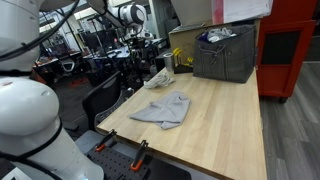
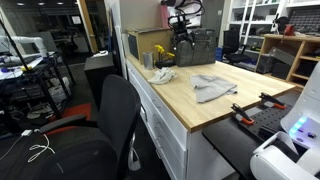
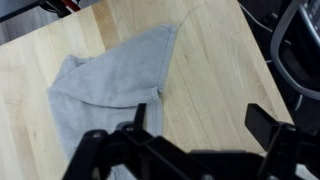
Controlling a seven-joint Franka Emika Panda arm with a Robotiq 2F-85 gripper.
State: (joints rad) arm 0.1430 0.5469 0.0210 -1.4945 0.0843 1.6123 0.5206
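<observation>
Low in the wrist view, the pincer stands wide open, its two dark, blocky fingers well apart and nothing held between them. Beneath it lies a grey cloth, soft and thin, spread roughly flat with one corner drawn to a point and a few folds along its near edge; one finger overlaps that edge in the picture, though whether it touches cannot be told. The cloth rests on a table of pale, smooth wood with fine straight grain. Both exterior views show the cloth as a rumpled patch near the middle of the long rectangular tabletop. They also show what the wrist view cuts off or leaves out. A crumpled whitish wad lies farther along, and a dark grey fabric bin and a cardboard box stand at the far end. Orange-handled clamps grip the near edge, and a black office chair stands beside the table. An exterior view alone shows a red cabinet.
</observation>
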